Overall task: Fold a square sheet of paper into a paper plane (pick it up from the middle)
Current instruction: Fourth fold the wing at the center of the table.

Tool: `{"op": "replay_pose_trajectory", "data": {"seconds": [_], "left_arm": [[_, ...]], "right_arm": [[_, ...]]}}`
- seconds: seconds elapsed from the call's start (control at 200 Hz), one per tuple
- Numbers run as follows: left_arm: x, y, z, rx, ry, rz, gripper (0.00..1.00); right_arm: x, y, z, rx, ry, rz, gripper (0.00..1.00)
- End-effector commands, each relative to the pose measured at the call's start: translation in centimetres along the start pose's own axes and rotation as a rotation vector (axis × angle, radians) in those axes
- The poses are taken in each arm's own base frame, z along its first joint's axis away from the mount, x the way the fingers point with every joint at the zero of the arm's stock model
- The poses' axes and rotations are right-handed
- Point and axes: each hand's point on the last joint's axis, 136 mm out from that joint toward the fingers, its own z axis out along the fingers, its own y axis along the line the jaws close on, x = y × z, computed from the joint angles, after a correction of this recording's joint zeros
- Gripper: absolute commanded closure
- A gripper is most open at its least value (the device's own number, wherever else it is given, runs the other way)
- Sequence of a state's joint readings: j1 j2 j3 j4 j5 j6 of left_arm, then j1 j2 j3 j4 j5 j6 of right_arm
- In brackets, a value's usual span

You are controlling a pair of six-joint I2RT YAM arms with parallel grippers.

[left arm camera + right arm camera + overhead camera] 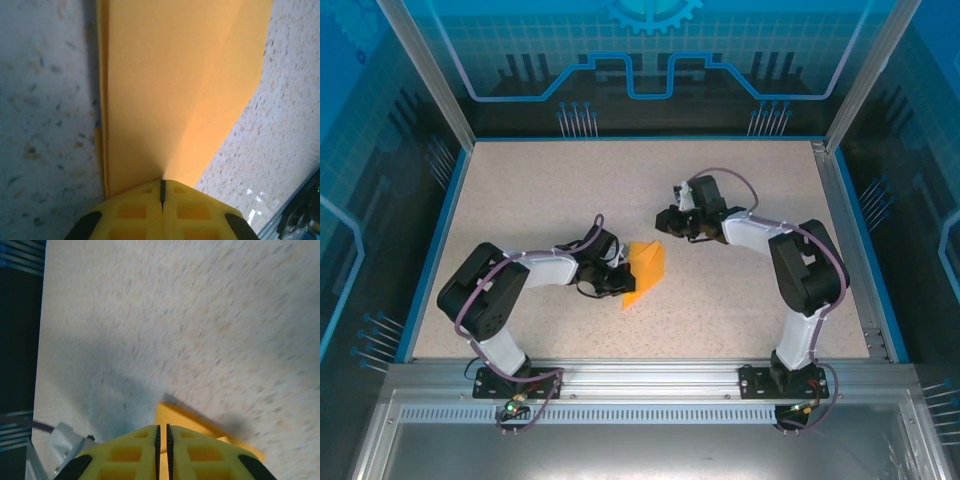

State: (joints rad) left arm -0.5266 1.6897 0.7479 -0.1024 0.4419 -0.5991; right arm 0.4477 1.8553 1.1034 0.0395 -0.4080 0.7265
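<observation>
The orange-yellow sheet of paper lies mid-table, folded into a long dart like a paper plane, with its point toward the near edge. My left gripper is shut on its left edge. In the left wrist view the yellow fingers meet tightly at the left gripper, and the folded paper rises from between them, a crease running up it. My right gripper hovers just beyond the paper's far end, apart from it. Seen from the right wrist, the right gripper is nearly shut, holding nothing, with the paper on the table beyond.
The speckled tabletop has a blue rim and dark, blue-patterned walls on the left, right and far sides. A metal rail carrying both arm bases runs along the near edge.
</observation>
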Motion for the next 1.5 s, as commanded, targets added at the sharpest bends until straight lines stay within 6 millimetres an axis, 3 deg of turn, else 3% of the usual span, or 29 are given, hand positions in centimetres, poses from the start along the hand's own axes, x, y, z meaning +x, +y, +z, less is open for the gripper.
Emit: {"op": "replay_pose_trajectory", "data": {"seconds": [0.0, 0.085, 0.18, 0.335, 0.53, 0.78, 0.885, 1.09, 1.27, 1.37, 1.491], "left_arm": [[5.5, 4.9, 0.0, -0.158, 0.176, -0.069, 1.00], [5.4, 4.9, -0.1, -0.161, 0.176, -0.069, 1.00], [5.2, 4.7, -0.1, -0.158, 0.170, -0.072, 1.00], [5.1, 4.7, 0.0, -0.159, 0.171, -0.074, 1.00], [5.3, 4.8, 0.0, -0.160, 0.178, -0.077, 1.00], [5.5, 5.1, 0.2, -0.161, 0.184, -0.085, 1.00], [5.4, 5.0, 0.3, -0.158, 0.185, -0.085, 1.00], [5.3, 4.3, 0.5, -0.118, 0.185, -0.092, 1.00], [5.0, 4.1, 1.0, -0.100, 0.185, -0.100, 1.00], [5.1, 4.2, 1.0, -0.106, 0.190, -0.099, 1.00], [5.1, 4.4, 0.9, -0.112, 0.187, -0.099, 1.00]], "right_arm": [[4.0, 0.3, 1.5, -0.016, 0.105, 0.013, 0.88], [5.7, 0.8, 2.7, -0.016, 0.136, 0.002, 0.89], [7.1, 0.0, 3.8, -0.009, 0.159, 0.026, 0.90], [7.8, -4.1, 4.5, 0.093, 0.138, 0.067, 0.90], [5.5, -8.0, 3.9, 0.136, 0.074, 0.121, 0.90], [1.1, -9.1, 2.1, 0.166, -0.001, 0.118, 0.89], [-0.2, -8.1, 1.5, 0.118, -0.018, 0.112, 0.88], [-0.5, -2.5, -1.7, 0.039, -0.028, 0.019, 0.85], [3.4, 1.2, -0.7, -0.024, 0.070, -0.037, 0.86], [5.9, 2.0, 0.8, -0.046, 0.123, -0.033, 0.87], [8.3, 1.7, 2.7, -0.042, 0.186, -0.012, 0.88]]}}
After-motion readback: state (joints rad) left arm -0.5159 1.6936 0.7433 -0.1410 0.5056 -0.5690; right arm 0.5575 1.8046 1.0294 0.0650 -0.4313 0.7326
